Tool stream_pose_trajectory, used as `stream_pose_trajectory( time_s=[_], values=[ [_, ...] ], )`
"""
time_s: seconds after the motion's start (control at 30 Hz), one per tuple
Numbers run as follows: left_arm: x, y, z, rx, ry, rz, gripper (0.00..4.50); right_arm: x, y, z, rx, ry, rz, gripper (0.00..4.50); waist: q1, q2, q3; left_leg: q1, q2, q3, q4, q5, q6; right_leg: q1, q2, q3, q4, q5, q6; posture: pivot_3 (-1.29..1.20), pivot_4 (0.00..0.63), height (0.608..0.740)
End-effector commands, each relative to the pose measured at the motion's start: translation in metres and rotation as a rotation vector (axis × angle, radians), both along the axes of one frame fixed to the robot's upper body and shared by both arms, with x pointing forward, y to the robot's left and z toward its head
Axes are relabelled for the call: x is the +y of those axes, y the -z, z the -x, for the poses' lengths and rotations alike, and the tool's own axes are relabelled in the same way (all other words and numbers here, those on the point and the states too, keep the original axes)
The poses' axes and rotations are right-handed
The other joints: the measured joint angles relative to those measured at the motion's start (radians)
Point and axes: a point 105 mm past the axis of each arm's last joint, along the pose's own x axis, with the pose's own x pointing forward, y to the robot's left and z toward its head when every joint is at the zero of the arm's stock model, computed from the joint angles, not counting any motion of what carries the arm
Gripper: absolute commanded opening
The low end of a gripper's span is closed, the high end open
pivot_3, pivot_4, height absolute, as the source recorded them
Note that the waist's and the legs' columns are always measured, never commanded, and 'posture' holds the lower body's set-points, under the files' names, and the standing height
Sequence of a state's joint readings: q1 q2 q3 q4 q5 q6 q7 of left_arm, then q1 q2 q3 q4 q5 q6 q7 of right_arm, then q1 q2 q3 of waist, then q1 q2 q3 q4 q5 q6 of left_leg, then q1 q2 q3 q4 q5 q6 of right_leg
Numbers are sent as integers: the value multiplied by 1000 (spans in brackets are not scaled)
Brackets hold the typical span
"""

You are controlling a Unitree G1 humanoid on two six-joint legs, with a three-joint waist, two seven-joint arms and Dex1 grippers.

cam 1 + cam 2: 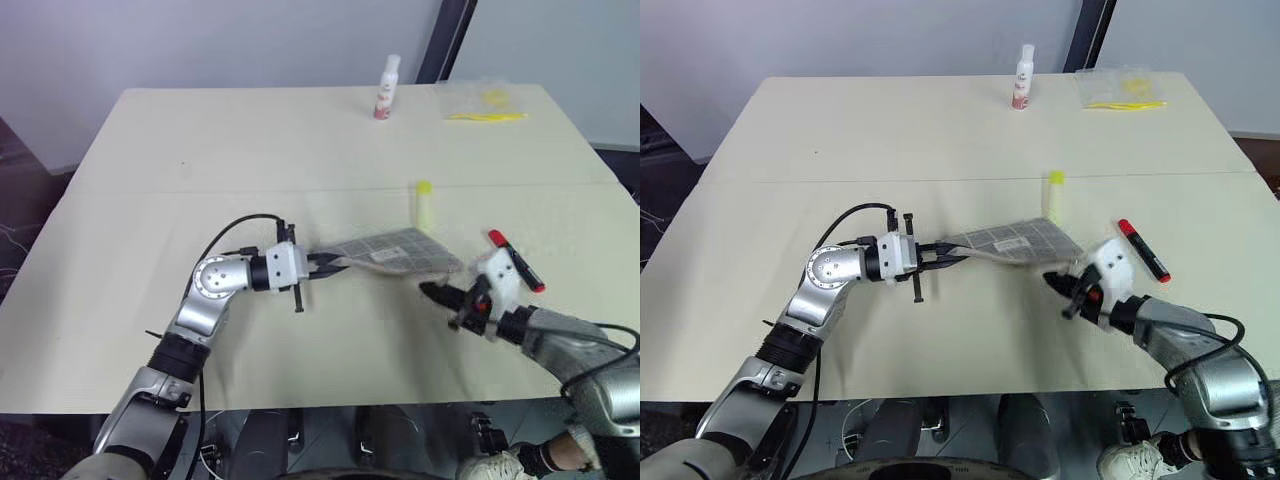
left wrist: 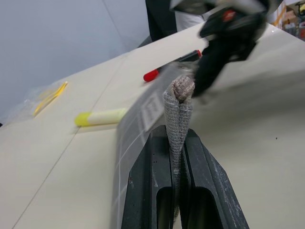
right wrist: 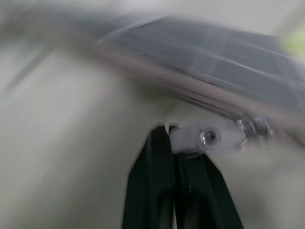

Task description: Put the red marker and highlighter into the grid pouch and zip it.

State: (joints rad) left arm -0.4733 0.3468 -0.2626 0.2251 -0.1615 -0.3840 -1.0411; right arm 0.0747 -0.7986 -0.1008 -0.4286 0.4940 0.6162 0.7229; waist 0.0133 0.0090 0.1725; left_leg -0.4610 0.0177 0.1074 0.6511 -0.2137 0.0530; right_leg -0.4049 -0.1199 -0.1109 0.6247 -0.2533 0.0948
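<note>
The left gripper (image 1: 330,265) is clamped tight on one end of the grid pouch (image 1: 400,250), holding that corner up off the table (image 1: 200,150) while the far end sags toward the right arm. The left wrist view proves it: grey fabric pinched flat between the two black fingers (image 2: 207,181).

Now the right gripper (image 1: 1058,284) sits at the pouch's near right corner, its fingers drawn together. In the right wrist view a small white tab with a metal rivet (image 3: 205,138) sits right at the fingertips, apparently the zipper pull, though blur makes it hard to say whether it is truly gripped.

Here's the relation that matters. The pouch runs lengthwise between the two grippers, left to right, so any pull on the zipper goes along that line, against the left gripper's hold.

Both pens are out of the pouch. The highlighter (image 1: 424,205) lies just beyond the pouch's far edge, pointing away from the robot. The red marker (image 1: 515,262) lies just to the right of the right gripper, angled, red cap farther away. The right arm is plainly nearer to both.

The head views give that layout; the left wrist view adds the pouch seen end-on, with both pens lying beyond it.
</note>
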Motion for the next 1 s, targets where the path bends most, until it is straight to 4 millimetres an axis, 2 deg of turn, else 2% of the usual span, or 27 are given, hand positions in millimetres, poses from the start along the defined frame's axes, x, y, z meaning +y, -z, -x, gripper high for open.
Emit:
stream_pose_trajectory(
  time_s=[0.03,0.13,0.23,0.37,0.5,0.73,0.8,0.9,1.0],
  values=[
    [-8,0,5,-36,45,-16,0,23,-16,12,-93,-239,150,24,-1,0,0,0,1,0,1,0,0,0,0,0,0,0,0,0,150,740],
    [-14,5,8,-42,72,-34,0,33,-24,12,-138,-334,218,24,-1,-1,0,1,2,0,2,-1,-2,0,1,0,0,-2,-3,0,150,740],
    [-20,8,9,-63,97,-50,0,55,-34,10,-178,-391,177,24,-1,-1,0,1,2,-1,2,-1,-2,-3,1,0,0,-2,-3,0,150,740],
    [-28,10,8,-92,111,-59,0,62,-33,9,-200,-457,241,24,5,-1,1,-1,2,-1,2,0,-1,-3,0,0,0,0,-1,0,150,740],
    [-42,4,7,-111,127,-30,0,80,-34,22,-219,-602,278,24,3,-1,1,-1,0,0,3,-1,0,-2,-1,0,0,0,0,0,150,740],
    [-46,3,8,-116,140,-20,0,100,-47,26,-308,-684,278,24,-1,-1,1,-1,2,-1,4,-1,0,-1,-1,0,3,0,0,0,150,740],
    [-46,4,9,-115,143,-21,0,101,-50,22,-336,-671,277,24,-1,-1,1,-1,2,-1,4,-1,0,-1,-1,0,3,0,0,0,150,740],
    [-46,4,9,-119,145,-18,0,92,-50,15,-309,-604,254,24,2,-1,1,-1,2,-1,5,-1,0,-1,-1,0,4,0,0,0,150,740],
    [-43,0,6,-108,124,3,0,72,-50,13,-283,-548,276,897,4,-1,1,-1,2,-1,9,-2,2,-1,-1,-1,4,0,0,0,150,740]
  ],
)
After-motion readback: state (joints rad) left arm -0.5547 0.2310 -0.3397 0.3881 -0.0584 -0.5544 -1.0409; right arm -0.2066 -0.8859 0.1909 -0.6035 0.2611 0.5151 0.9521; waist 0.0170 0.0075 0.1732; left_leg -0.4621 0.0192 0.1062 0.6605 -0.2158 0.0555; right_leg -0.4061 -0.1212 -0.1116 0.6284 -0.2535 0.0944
